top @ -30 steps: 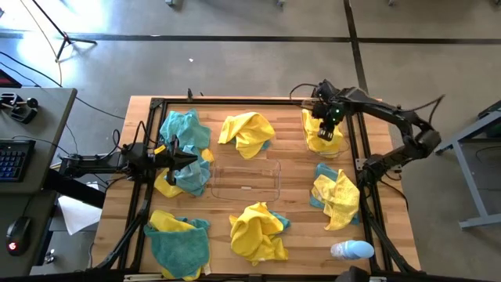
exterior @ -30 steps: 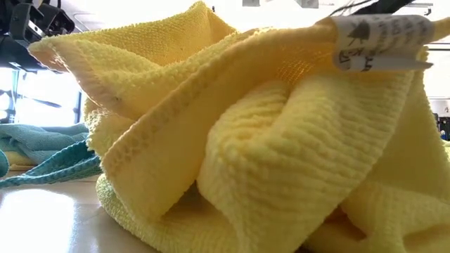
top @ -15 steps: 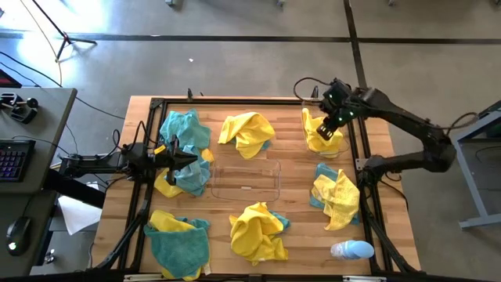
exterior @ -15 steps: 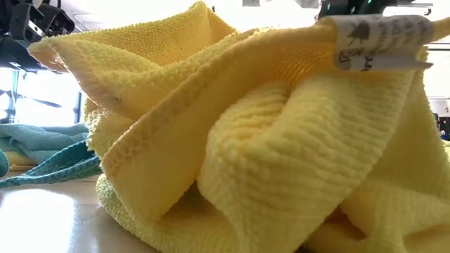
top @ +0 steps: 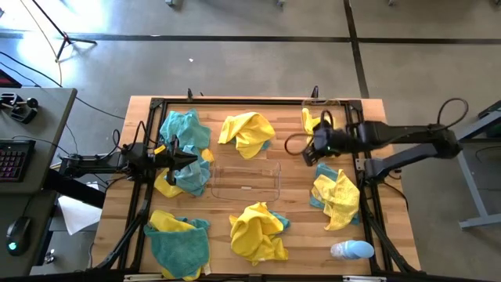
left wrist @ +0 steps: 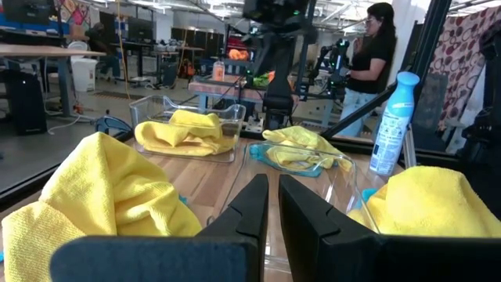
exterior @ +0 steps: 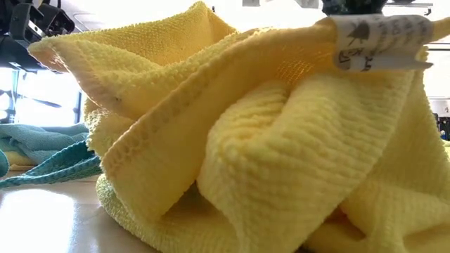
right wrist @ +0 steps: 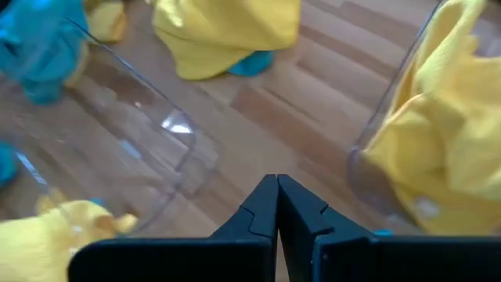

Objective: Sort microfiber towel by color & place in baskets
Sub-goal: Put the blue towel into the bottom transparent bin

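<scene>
**Soft cloths, easy to pinch — my jaws empty for now**

Wooden desk [top: 290, 168] under me, framed by a dark rail, with a busy workshop and a person standing beyond it in my left wrist view. Largest things first: the scattered microfiber towel [top: 257, 232] heaps — yellow and teal, crumpled in mixed piles around the desk. One clear basket [top: 244, 182] sits in the middle and looks empty; the other basket [top: 333, 117] stands at the far right corner with yellow cloth already bunched inside. A pale bottle [top: 351, 250] stands near the front right edge.

My right gripper [top: 308, 150] hangs just beside the yellow-filled basket, jaws clenched on nothing. My left gripper [top: 190, 157] waits over the teal-and-yellow heap at the left; its jaws are nearly together and hold nothing, as my left wrist view shows.

I judge these cloths light, limp and grippy — they will drape and drag, not slide. A raised fold or ridge on top of a heap is the place to pinch; where two colours lie tangled, a neighbour may come up with it.
</scene>
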